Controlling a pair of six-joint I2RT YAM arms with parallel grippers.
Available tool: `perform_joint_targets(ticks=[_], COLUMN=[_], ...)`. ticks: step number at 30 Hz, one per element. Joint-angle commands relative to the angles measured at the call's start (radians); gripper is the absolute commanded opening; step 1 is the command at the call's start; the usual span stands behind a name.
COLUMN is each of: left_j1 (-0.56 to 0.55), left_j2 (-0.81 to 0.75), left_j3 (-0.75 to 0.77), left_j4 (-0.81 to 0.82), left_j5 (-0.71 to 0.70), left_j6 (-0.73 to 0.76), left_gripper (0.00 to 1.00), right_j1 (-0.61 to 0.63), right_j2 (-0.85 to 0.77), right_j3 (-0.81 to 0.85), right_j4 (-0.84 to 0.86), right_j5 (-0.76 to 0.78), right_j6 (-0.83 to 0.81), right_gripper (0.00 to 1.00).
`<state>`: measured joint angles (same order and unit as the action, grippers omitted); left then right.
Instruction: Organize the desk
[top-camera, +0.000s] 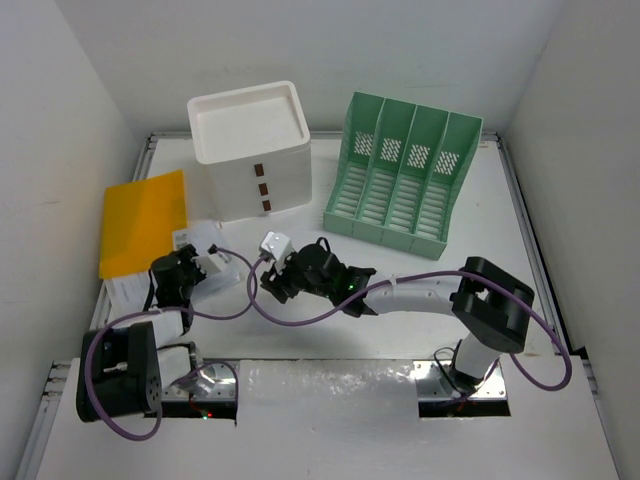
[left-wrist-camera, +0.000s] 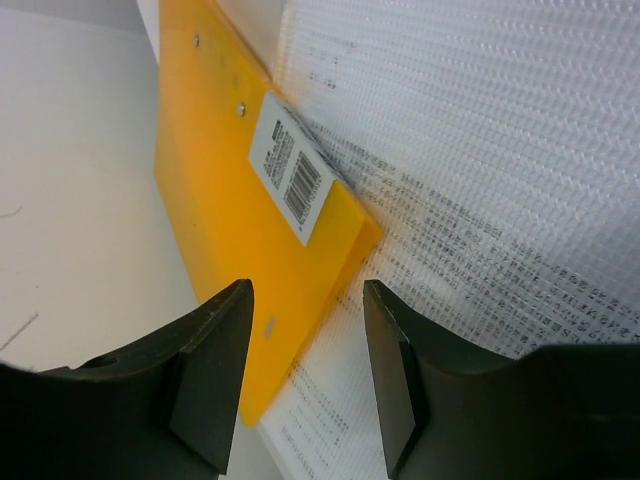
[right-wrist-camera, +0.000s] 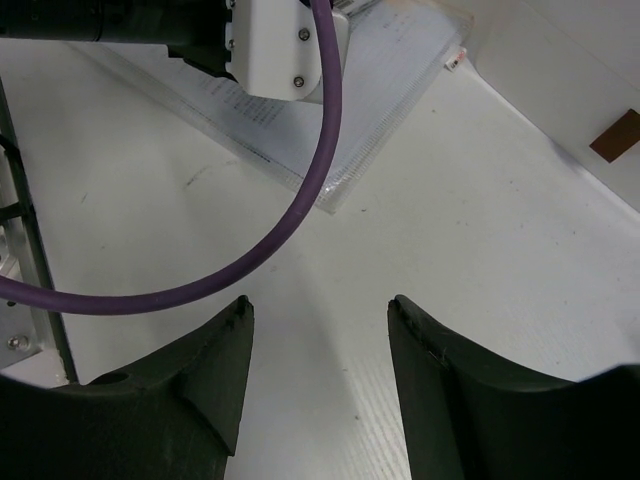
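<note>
Yellow folder (left-wrist-camera: 220, 200) beyond half-open left gripper (left-wrist-camera: 307, 292)

1. Top external: high at the near edge, looking down on the whole desk (top-camera: 500, 220).
2. Left wrist: very close on yellow folder (left-wrist-camera: 220, 250), printed sleeve (left-wrist-camera: 480, 180).
3. Right wrist: low over desk; shares the sleeve.

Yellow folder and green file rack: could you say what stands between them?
A white drawer box, between the yellow folder and green file rack; top view.

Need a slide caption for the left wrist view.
Left fingers open, framing an edge of the yellow folder; barcode label up, clear sleeve of printed paper beside it.
</note>
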<state>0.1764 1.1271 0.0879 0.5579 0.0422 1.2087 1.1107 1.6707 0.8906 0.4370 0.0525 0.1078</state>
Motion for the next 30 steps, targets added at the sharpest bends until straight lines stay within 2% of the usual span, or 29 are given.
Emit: perform_joint_targets(ticks=[1, 13, 24, 30], left_j1=[-0.009, -0.012, -0.012, -0.018], left_j2=[0.020, 0.180, 0.284, 0.368], left_j3=[0.018, 0.026, 0.030, -0.005], left_j4=[0.062, 0.235, 0.345, 0.514], left_j5=[0.035, -0.031, -0.038, -0.038], left_j6=[0.021, 0.054, 0.094, 0.144], left_gripper=[0.46, 0.45, 0.35, 0.32], right_j1=[0.011, 0.023, 0.038, 0.041], right_j2=[-0.012, 0.000, 0.012, 0.008], right_j3=[0.039, 0.042, 0.057, 0.056], right_j4=[-0.004, -0.014, -0.041, -0.049], right_j5=[0.026, 0.027, 0.026, 0.024], right_j6=[-0.022, -0.028, -0.053, -0.060], right_gripper=[0.55, 0.55, 0.55, 0.55])
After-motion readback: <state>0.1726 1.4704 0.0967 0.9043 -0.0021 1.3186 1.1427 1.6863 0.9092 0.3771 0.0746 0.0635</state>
